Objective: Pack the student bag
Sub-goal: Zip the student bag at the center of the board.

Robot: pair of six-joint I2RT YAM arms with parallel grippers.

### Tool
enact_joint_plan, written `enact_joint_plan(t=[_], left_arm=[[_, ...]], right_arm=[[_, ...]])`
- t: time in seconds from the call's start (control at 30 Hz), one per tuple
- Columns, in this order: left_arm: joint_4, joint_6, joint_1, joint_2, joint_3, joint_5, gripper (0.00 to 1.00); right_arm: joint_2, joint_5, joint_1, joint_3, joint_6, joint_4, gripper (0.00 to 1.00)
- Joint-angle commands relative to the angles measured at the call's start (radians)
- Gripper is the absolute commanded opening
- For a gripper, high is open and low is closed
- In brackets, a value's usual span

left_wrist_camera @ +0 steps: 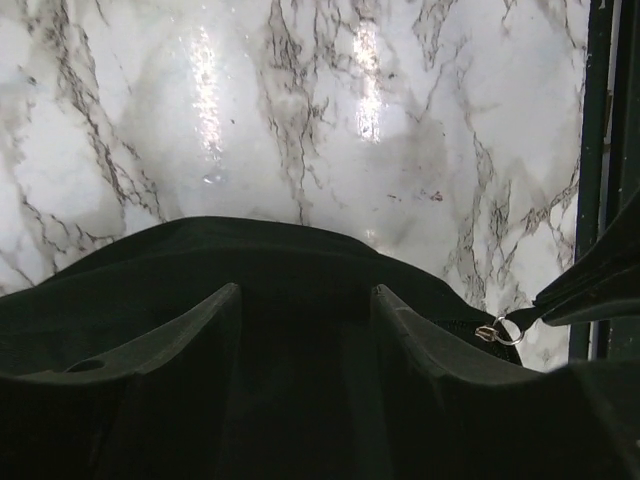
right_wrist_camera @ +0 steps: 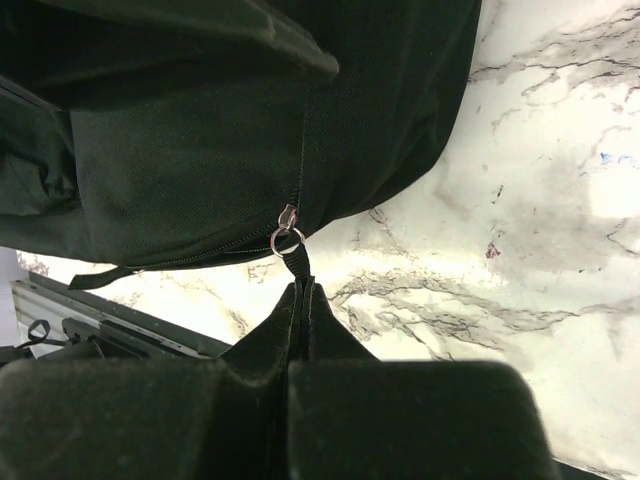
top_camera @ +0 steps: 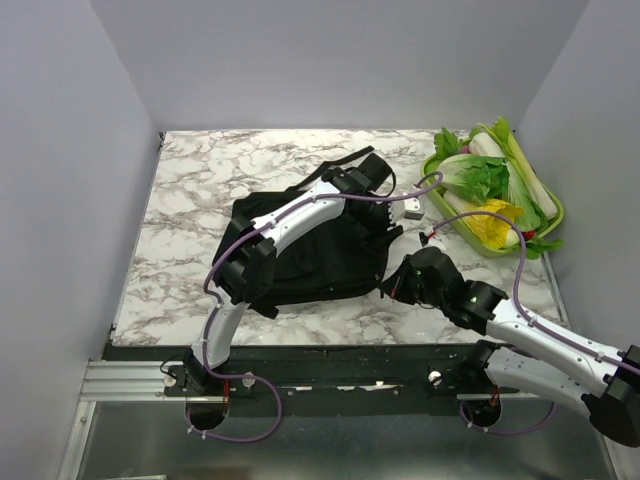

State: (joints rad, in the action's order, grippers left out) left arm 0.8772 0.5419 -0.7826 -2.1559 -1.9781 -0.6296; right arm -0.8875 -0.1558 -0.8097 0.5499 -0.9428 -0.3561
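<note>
The student bag [top_camera: 320, 255] is a large black backpack lying flat in the middle of the marble table. My left gripper [top_camera: 378, 200] hangs over its far right end. In the left wrist view it [left_wrist_camera: 305, 300] is open, its fingertips [left_wrist_camera: 232, 295] just above the black fabric [left_wrist_camera: 300, 255], with nothing gripped between them. My right gripper [top_camera: 402, 280] is at the bag's near right corner. The right wrist view shows it [right_wrist_camera: 303, 290] shut on the black zipper pull tab [right_wrist_camera: 298, 268], which hangs from a metal ring [right_wrist_camera: 287, 240] on the zipper.
A green tray [top_camera: 548, 205] of leafy vegetables stands at the back right. A small white object [top_camera: 412, 208] lies between the tray and the bag. Grey walls close in the table on three sides. The dark front rail [top_camera: 330, 352] runs along the near edge.
</note>
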Motion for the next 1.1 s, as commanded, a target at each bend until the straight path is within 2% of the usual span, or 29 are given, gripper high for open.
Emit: enact_joint_plan(t=[0.0, 0.17, 0.2, 0.23, 0.37, 0.4, 0.47, 0.6, 0.67, 0.7, 0.77, 0.8, 0.97, 1.0, 1.07], left_arm=[[0.022, -0.02, 0.013, -0.018, 0.019, 0.001, 0.67], [-0.013, -0.115, 0.009, 0.002, 0.022, 0.094, 0.74], [-0.036, -0.169, 0.009, 0.007, 0.028, 0.116, 0.81], [-0.043, -0.193, 0.009, 0.011, 0.033, 0.122, 0.85], [-0.096, -0.309, 0.003, 0.047, 0.096, 0.094, 0.9], [-0.104, -0.324, -0.007, 0.051, 0.101, 0.091, 0.96], [-0.112, -0.378, -0.015, 0.051, 0.111, 0.074, 0.99], [-0.127, -0.462, -0.024, 0.021, 0.104, 0.079, 0.97], [-0.174, -0.493, -0.024, 0.039, 0.166, 0.087, 0.88], [-0.229, -0.5, -0.026, 0.05, 0.191, 0.087, 0.74], [-0.27, -0.507, -0.032, 0.071, 0.243, 0.082, 0.54], [-0.285, -0.505, -0.037, 0.076, 0.249, 0.09, 0.39], [-0.279, -0.487, -0.053, 0.07, 0.249, 0.142, 0.11], [-0.279, -0.487, -0.055, 0.067, 0.243, 0.148, 0.01], [-0.277, -0.491, -0.055, 0.053, 0.22, 0.162, 0.0]], right_arm=[[0.009, -0.03, 0.001, -0.016, -0.01, 0.002, 0.01], [0.007, -0.031, 0.001, -0.015, 0.001, 0.006, 0.01], [0.01, -0.033, 0.001, -0.016, -0.001, 0.009, 0.01], [0.012, -0.033, 0.001, -0.019, 0.001, 0.012, 0.01], [0.015, -0.031, 0.001, -0.028, 0.001, 0.022, 0.01], [0.015, -0.031, 0.001, -0.028, 0.001, 0.023, 0.01], [0.016, -0.031, 0.0, -0.03, 0.001, 0.022, 0.01], [0.024, -0.037, 0.001, -0.031, 0.002, 0.023, 0.01], [0.027, -0.044, 0.001, -0.031, 0.001, 0.022, 0.01], [0.03, -0.045, 0.001, -0.034, 0.001, 0.02, 0.01], [0.035, -0.05, 0.0, -0.039, -0.001, 0.022, 0.01], [0.036, -0.051, 0.001, -0.038, -0.001, 0.02, 0.01], [0.022, -0.057, 0.001, -0.033, 0.009, 0.025, 0.01], [0.018, -0.056, 0.001, -0.031, 0.01, 0.028, 0.01], [0.004, -0.054, 0.001, -0.025, 0.012, 0.032, 0.01]])
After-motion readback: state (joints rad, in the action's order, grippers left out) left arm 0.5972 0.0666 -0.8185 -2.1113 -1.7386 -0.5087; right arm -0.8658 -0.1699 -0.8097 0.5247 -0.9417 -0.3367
